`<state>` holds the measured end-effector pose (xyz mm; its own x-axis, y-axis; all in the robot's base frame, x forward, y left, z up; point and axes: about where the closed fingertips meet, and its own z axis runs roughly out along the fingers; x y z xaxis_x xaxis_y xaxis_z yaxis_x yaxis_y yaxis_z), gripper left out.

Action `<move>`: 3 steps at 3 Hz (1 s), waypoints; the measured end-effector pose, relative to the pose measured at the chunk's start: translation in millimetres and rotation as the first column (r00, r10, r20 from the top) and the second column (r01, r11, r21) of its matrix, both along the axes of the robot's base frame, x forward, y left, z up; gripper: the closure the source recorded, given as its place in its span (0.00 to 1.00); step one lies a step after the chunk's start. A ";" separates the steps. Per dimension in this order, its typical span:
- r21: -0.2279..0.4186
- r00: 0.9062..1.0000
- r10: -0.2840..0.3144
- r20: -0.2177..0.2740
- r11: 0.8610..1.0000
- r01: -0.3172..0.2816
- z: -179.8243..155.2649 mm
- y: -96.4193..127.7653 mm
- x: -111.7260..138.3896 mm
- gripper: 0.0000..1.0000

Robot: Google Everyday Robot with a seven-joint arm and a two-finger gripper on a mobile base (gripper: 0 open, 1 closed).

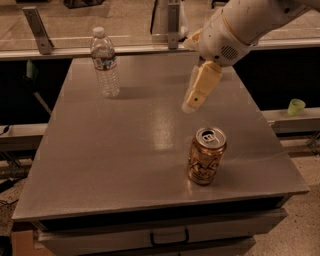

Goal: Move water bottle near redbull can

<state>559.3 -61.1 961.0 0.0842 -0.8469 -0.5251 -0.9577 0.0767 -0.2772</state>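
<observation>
Upright, clear water bottle (105, 62); pincer (192, 102) mid-table.

Single arm (260, 15) comes in from the top right corner of the view: white, thick, sloping down toward the view's left. It ends in a bulky white wrist (225, 42) with a small dotted grille patch on its lower face and a cream band just behind. The cream gripper (192, 102) hangs off the wrist, tilted down-left. Its tip is right of view centre, in the air, touching nothing, carrying nothing.
</observation>
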 end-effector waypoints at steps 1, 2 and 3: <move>0.139 1.000 0.004 0.005 0.990 -0.005 -5.9 46.0 34.9 0.00; 0.259 1.000 -0.009 0.019 0.966 0.004 -13.2 88.0 70.6 0.00; 0.388 0.998 -0.044 0.033 0.921 0.028 -24.1 122.3 107.1 0.00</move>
<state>666.4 61.2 936.8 0.0858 -0.5811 -0.8093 -0.9409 0.2199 -0.2577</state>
